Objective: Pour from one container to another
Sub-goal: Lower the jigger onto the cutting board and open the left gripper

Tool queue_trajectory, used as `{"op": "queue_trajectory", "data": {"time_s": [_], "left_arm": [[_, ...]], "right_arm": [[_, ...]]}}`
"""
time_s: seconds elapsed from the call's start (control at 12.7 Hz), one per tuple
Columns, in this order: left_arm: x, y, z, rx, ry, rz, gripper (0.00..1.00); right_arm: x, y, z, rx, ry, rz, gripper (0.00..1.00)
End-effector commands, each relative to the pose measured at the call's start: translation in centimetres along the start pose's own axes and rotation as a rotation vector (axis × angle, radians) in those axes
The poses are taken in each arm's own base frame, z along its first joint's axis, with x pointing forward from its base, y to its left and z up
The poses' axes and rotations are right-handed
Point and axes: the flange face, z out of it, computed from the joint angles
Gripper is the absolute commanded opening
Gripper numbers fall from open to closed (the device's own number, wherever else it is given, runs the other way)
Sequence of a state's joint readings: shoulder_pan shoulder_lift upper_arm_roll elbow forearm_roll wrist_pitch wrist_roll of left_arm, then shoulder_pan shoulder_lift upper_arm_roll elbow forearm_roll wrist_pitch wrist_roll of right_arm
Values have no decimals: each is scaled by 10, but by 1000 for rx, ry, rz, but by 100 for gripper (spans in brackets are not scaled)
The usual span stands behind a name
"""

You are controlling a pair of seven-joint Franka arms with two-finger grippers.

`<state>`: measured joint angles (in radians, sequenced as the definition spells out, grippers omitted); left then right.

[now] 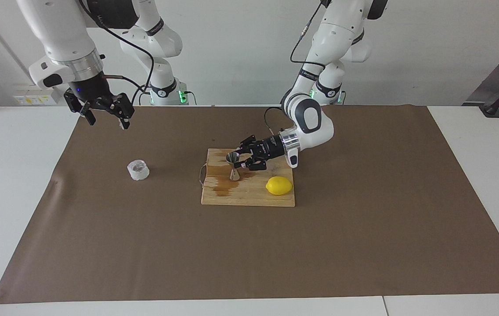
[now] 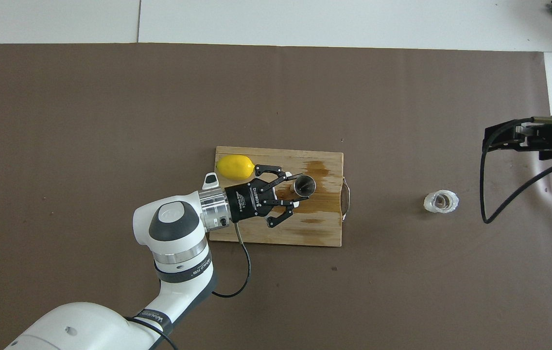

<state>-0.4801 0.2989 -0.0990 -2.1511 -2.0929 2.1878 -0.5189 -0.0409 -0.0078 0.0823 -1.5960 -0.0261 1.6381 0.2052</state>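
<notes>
Left claw clenches the jigger at its waist, upright on the wet cutting board; right claw waits released above the cup. Slick steel could slip and topple.

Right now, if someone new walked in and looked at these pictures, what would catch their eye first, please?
Probably the left gripper, shut on the waist of the upright steel jigger at the wet, stained wooden cutting board in the middle of the table. Next, the bright yellow lemon lying on the same board. The whitish ribbed cup stands alone on the brown mat toward the right arm's end, with the right gripper open above the mat.
</notes>
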Motion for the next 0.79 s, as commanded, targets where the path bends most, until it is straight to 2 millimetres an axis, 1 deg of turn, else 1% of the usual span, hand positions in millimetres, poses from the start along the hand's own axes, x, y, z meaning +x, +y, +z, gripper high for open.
{"op": "queue_trajectory", "data": {"time_s": [0.0,0.39,0.47,0.63,0.71], "left_arm": [[2,-4,-4,-17,5,34,0],[6,-7,-6,3,21,95,0],[7,-8,-6,4,24,95,6],[8,-9,-6,6,25,95,40],[8,-9,-6,6,25,97,80]], "right_arm": [[0,1,-4,-2,-10,-22,100],[0,1,-4,-3,-8,-22,100],[0,1,-4,-2,-10,-22,100],[0,1,-4,-2,-10,-22,100],[0,1,-4,-2,-10,-22,100]]}}
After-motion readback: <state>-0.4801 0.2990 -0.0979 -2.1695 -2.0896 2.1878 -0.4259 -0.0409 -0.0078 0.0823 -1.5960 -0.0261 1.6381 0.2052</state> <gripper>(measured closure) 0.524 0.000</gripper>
